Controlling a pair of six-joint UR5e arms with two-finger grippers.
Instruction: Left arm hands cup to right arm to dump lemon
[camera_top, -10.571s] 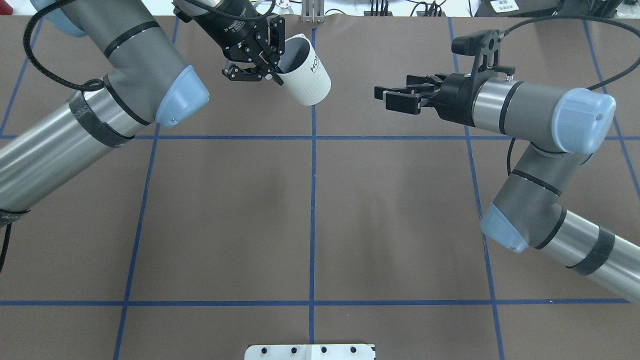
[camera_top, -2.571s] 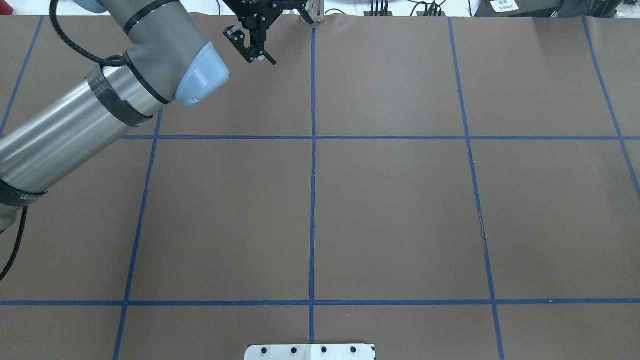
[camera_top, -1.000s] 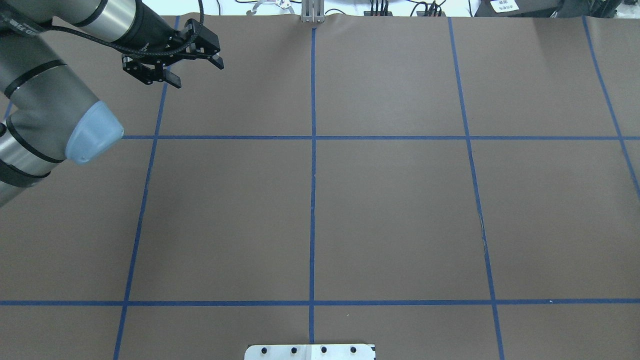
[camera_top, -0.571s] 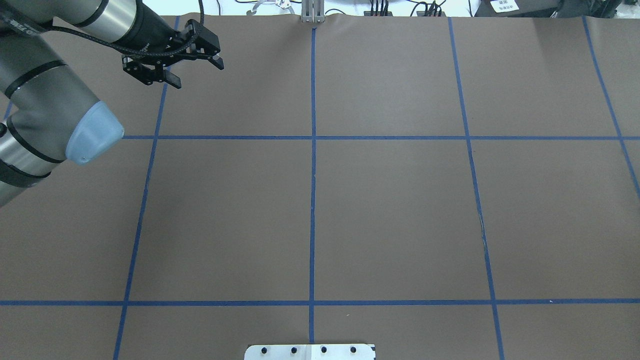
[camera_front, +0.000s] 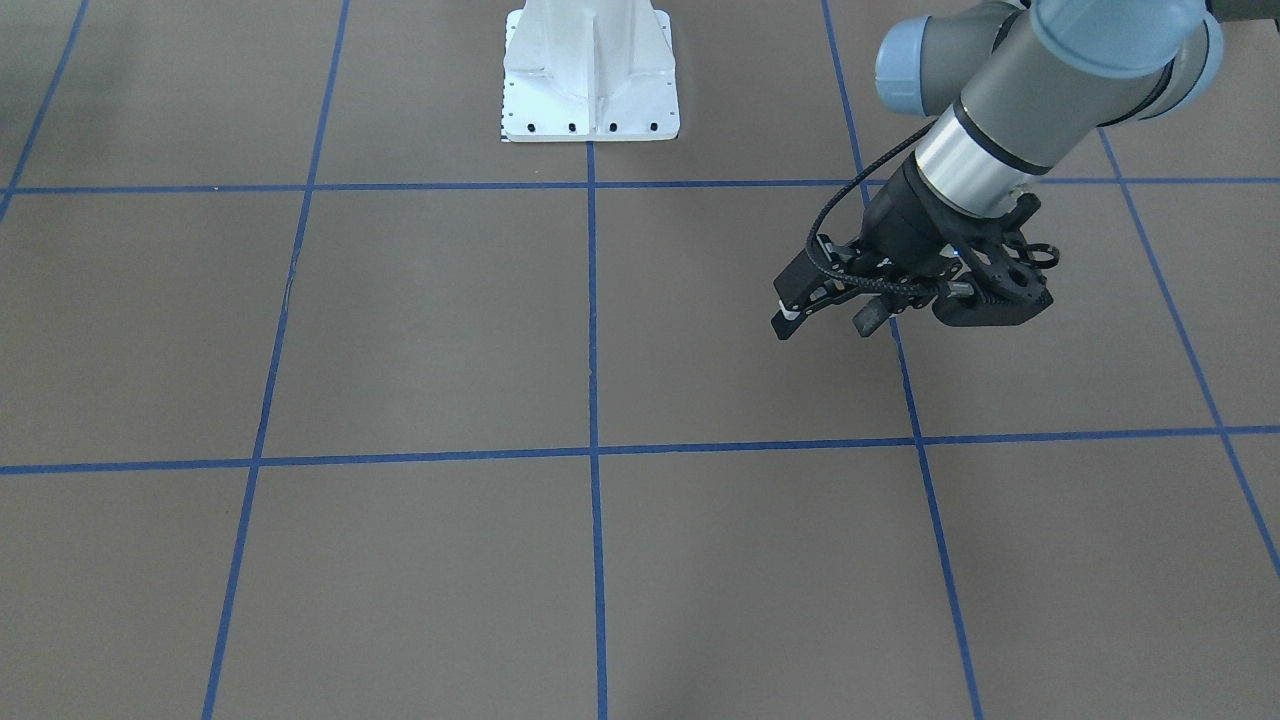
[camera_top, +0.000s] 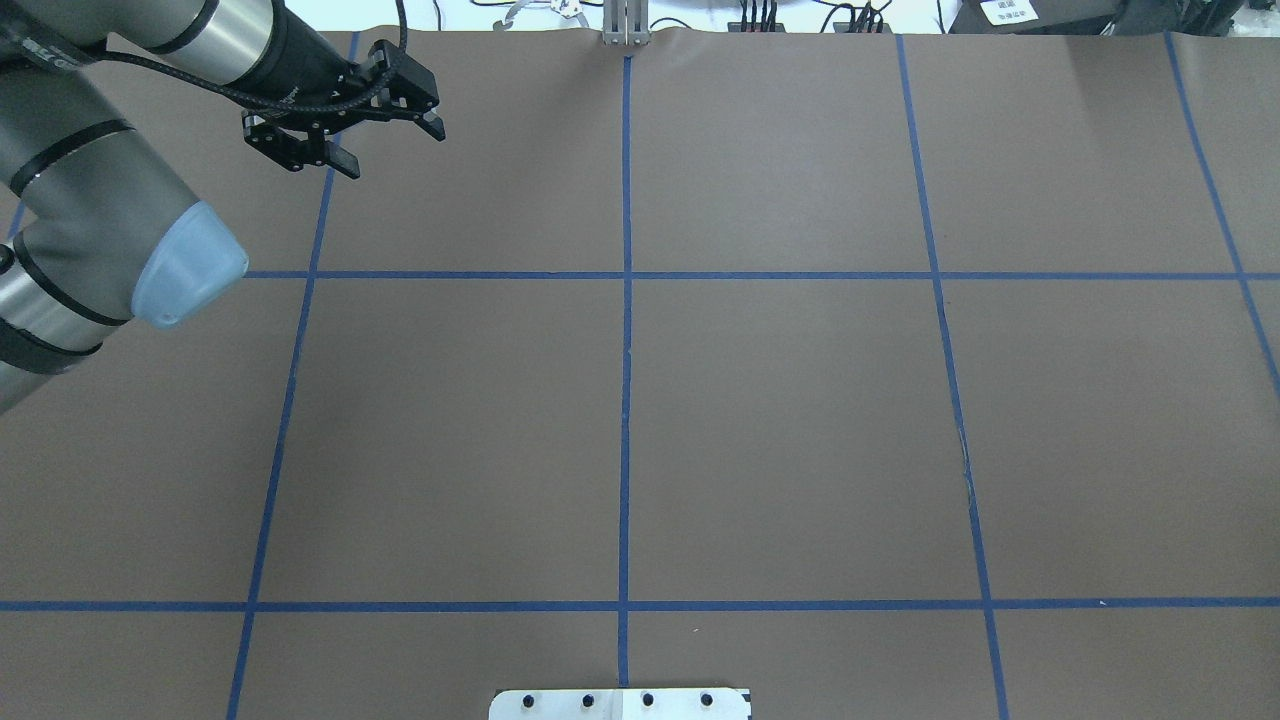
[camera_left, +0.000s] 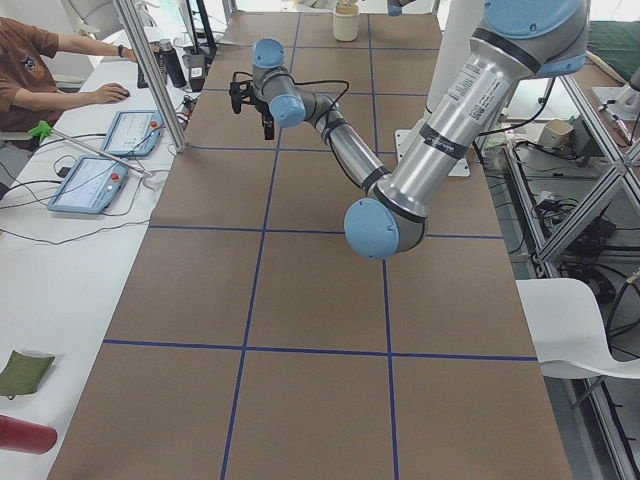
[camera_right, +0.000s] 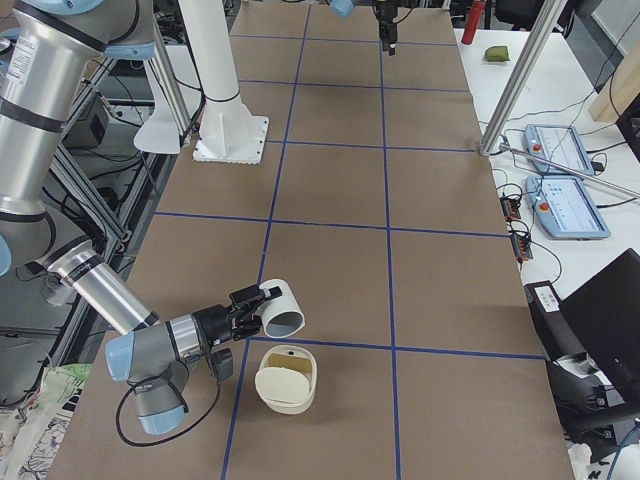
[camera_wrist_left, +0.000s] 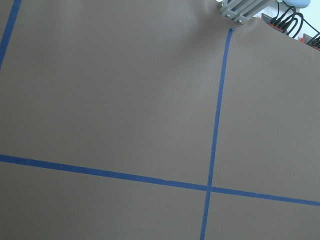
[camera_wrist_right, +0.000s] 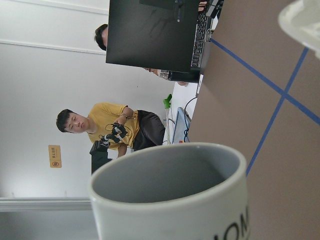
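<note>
The left pincer (camera_top: 398, 152) hangs spread and empty near the worktop's (camera_top: 780, 430) far-left corner, so the handover looks done. The cup (camera_right: 281, 308) lies tipped at the right pincer (camera_right: 250, 308), whose grip I cannot tell, beside a cream tub (camera_right: 285, 378) at the right edge. The lemon shows nowhere, so the dumping may be finished.

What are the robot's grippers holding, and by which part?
Left gripper: nothing, open. Right gripper has the cup, tipped sideways; the exact hold cannot be told.
</note>
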